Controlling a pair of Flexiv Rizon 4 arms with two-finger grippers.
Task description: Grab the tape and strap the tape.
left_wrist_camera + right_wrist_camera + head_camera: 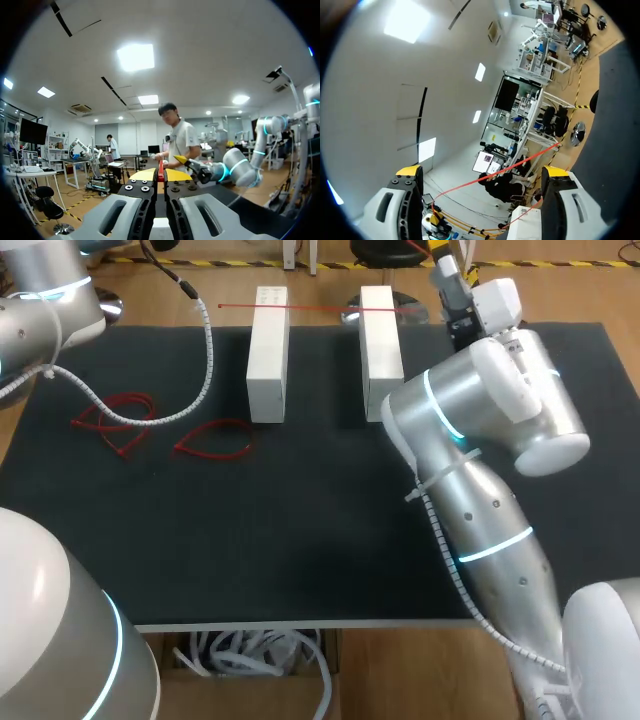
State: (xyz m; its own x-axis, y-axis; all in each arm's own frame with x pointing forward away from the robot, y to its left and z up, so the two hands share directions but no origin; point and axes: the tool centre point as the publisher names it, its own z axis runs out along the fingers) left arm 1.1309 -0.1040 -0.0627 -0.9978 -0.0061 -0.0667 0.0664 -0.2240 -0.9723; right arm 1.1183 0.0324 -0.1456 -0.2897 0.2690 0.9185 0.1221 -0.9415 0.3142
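Observation:
A thin red tape [320, 307] is stretched level over the tops of two white blocks [267, 353] [381, 350] at the back of the black mat. In the left wrist view my left gripper [159, 175] is shut, and a short piece of the red tape [161, 169] stands between its yellow tips. My left gripper is out of the head view. My right gripper [443, 255] hovers past the right block, also seen ahead of the left one [192, 167]. Its fingers stand wide open [482, 172], with the red tape [520, 164] running between them untouched.
Two loose red tapes [112, 420] [215, 440] lie on the mat's [300, 530] left half, with the left arm's white cable [205, 370] draped near them. My right arm's elbow [480, 410] hangs over the right half.

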